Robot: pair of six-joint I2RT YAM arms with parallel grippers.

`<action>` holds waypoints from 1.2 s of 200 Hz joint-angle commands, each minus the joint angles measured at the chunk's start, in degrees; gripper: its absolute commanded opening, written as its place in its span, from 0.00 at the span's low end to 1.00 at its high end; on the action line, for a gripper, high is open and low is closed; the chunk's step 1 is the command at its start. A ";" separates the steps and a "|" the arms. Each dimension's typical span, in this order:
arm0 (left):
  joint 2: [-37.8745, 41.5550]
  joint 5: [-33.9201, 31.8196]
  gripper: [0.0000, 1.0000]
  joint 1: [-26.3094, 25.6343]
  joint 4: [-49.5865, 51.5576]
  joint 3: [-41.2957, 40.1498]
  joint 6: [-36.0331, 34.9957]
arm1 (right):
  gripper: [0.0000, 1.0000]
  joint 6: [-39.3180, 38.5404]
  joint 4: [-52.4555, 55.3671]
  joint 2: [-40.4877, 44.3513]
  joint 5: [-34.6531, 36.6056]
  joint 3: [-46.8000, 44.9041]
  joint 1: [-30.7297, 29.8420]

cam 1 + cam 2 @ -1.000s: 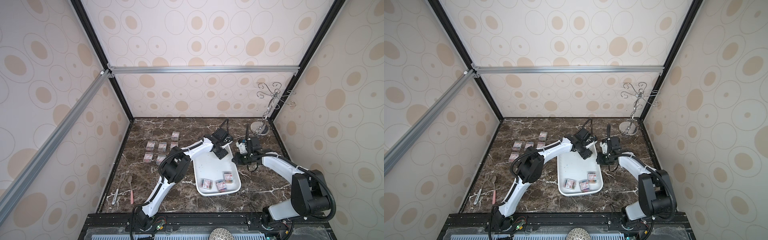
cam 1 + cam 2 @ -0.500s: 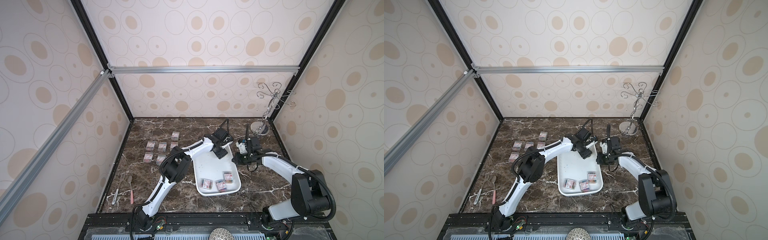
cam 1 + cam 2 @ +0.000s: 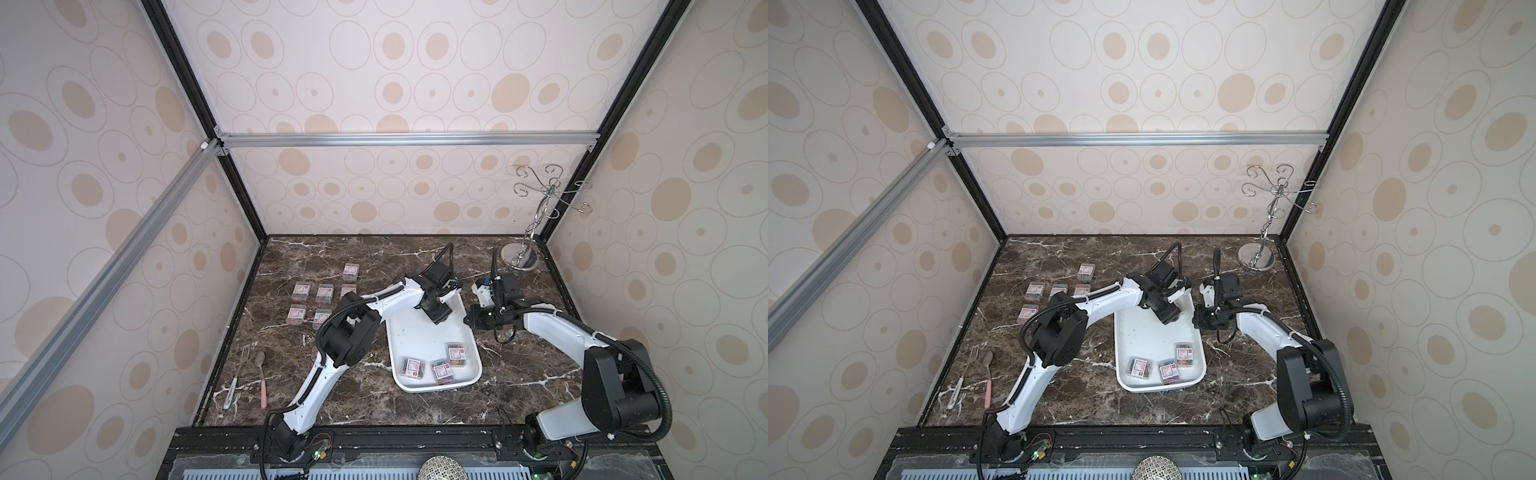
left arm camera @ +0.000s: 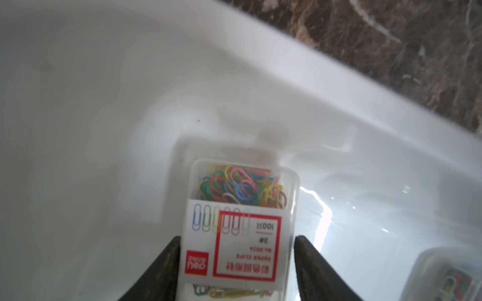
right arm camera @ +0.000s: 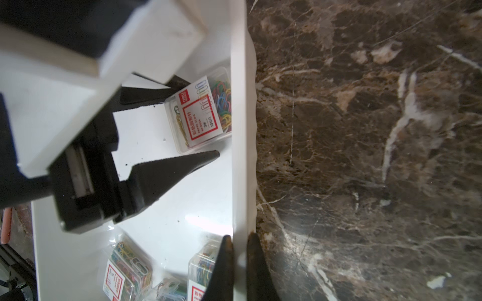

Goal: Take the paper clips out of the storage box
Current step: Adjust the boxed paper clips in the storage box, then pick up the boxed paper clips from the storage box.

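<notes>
Handling should be easy on weight and harder on grip. The clip box (image 4: 240,221) is a small clear plastic case of loose coloured clips. I judge it light and stiff, but its smooth glossy walls could slide between hard fingers, and its lid might pop if squeezed from the top. The best hold looks like two opposite side walls, low and near the middle, so it does not swing when lifted.

It lies flat, label up, on the floor of the storage box (image 4: 339,91), in the far half of the tray, with one end just beside the right-hand rim wall. The left gripper (image 4: 237,238) reaches down over it with one finger along each side wall and the box between them. In the left wrist view the fingers sit right at the walls, but I cannot tell whether they press on it or only flank it.

The right gripper (image 5: 238,238) is closed on that rim, one finger inside and one outside, which should steady the tray. Three more clip boxes (image 3: 441,371) lie at the near end of the storage box, well apart from the left gripper. Other clip boxes (image 3: 325,293) lie out on the desk (image 3: 374,257), beyond the tray's left side.
</notes>
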State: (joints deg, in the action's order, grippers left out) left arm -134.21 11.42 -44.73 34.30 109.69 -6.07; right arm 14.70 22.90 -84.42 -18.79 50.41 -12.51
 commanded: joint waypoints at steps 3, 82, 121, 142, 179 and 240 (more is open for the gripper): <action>2.92 -0.41 0.67 0.25 -1.76 -0.15 1.73 | 0.08 -1.51 3.64 -0.48 0.42 0.61 -0.49; 0.10 -3.33 0.67 0.24 -0.65 3.28 2.62 | 0.08 -1.52 3.78 -0.48 0.69 0.75 -0.49; -0.26 -3.19 0.66 0.17 -0.45 4.09 2.33 | 0.08 -1.38 3.38 -0.70 0.47 0.57 -0.49; -0.58 -3.31 0.66 0.15 -0.19 4.39 2.34 | 0.08 -1.34 3.32 -0.79 0.46 0.56 -0.49; -1.57 -3.60 0.66 0.09 -0.04 4.83 3.33 | 0.08 -1.29 3.22 -0.78 0.46 0.45 -0.49; -2.56 -4.39 0.66 -0.19 -0.02 5.54 4.13 | 0.08 -1.36 3.34 -0.48 0.77 0.08 -0.49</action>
State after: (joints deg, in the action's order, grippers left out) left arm -135.79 7.79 -44.80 32.69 112.84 -2.52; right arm 14.68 23.18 -84.42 -18.57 50.54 -12.53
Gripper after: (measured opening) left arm 0.658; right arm 0.081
